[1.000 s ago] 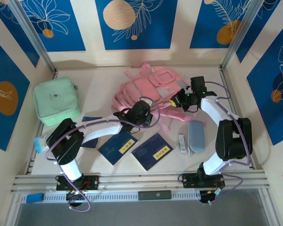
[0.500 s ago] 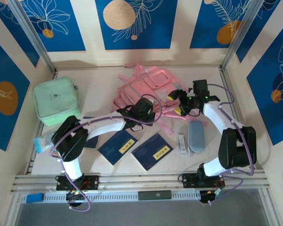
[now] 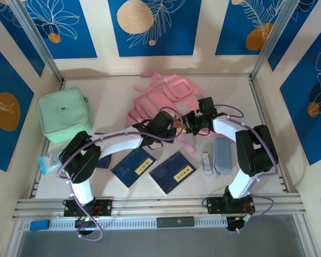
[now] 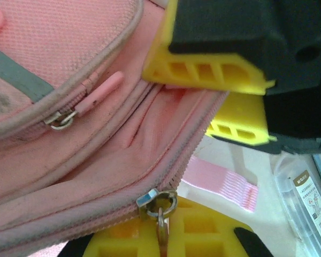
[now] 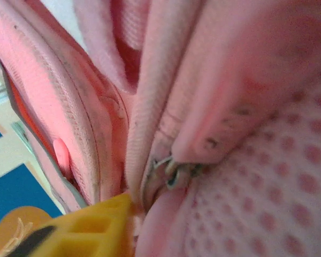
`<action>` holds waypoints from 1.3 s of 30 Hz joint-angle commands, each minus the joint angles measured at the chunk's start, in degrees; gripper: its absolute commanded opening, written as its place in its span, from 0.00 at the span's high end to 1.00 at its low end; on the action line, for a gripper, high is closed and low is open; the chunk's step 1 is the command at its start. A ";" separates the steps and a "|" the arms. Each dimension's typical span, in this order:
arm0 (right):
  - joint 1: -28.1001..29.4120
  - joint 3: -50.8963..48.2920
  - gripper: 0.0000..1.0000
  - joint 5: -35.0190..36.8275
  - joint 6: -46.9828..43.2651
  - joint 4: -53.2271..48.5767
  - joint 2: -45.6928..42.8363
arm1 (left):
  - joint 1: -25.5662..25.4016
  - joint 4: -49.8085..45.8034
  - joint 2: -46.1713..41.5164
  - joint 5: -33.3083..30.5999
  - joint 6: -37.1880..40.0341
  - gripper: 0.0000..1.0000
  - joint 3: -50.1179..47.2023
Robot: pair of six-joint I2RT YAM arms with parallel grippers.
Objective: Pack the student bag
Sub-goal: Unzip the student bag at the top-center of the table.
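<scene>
The student bag (image 3: 168, 96), a soft pink backpack, lies at the back middle of the table. At its near edge my left gripper (image 3: 170, 126) is shut on a metal zipper pull (image 4: 160, 206), which runs down between the yellow fingers (image 4: 214, 233). My right gripper (image 3: 190, 123) sits just to the right of it. Its two yellow fingers (image 4: 208, 69) stand close together with the bag's zip edge (image 4: 187, 115) between them, not yet pinched. In the right wrist view pink fabric (image 5: 246, 107) presses against the camera, with another zip slider (image 5: 174, 171) beside one yellow finger (image 5: 80, 230).
A mint green case (image 3: 64, 115) stands at the back left. Two dark blue booklets (image 3: 134, 167) (image 3: 173, 172) lie in front of the bag. A grey-blue pencil case (image 3: 223, 155) and a small clear box (image 3: 206, 162) lie at the right. Loose pink straps (image 3: 188, 143) trail forward.
My right gripper left the bag's right side, opened, swung left next to the left gripper and is now closing on the zip edge. The bag shifted a little earlier on; the left gripper kept its hold.
</scene>
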 commanded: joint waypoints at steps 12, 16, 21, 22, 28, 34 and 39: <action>-14.40 22.13 0.99 -3.55 -27.48 -15.08 8.03 | 2.38 -10.48 -13.54 -3.67 6.29 1.00 -9.41; -14.06 21.45 0.80 -3.04 -27.39 -15.68 7.07 | 2.95 -8.95 -12.53 -0.28 5.87 1.00 -7.78; -11.04 15.75 0.34 -0.01 -24.84 -18.40 0.53 | 2.95 -5.68 -10.28 2.16 2.63 1.00 -4.56; -10.12 13.92 0.27 0.05 -23.64 -18.47 -1.00 | 2.91 -5.03 -9.74 2.49 1.93 1.00 -4.05; -3.36 2.13 0.07 -2.42 -9.55 -10.72 -7.71 | 2.67 -1.56 -8.13 4.98 -0.87 1.00 -3.22; 4.19 -0.26 0.07 1.41 1.35 -3.06 -6.01 | 1.91 -0.53 -7.73 5.75 -1.77 1.00 -3.05; 5.82 2.18 0.40 2.89 -0.92 -0.90 -1.91 | 1.71 -0.19 -8.31 5.51 -1.76 1.00 -3.11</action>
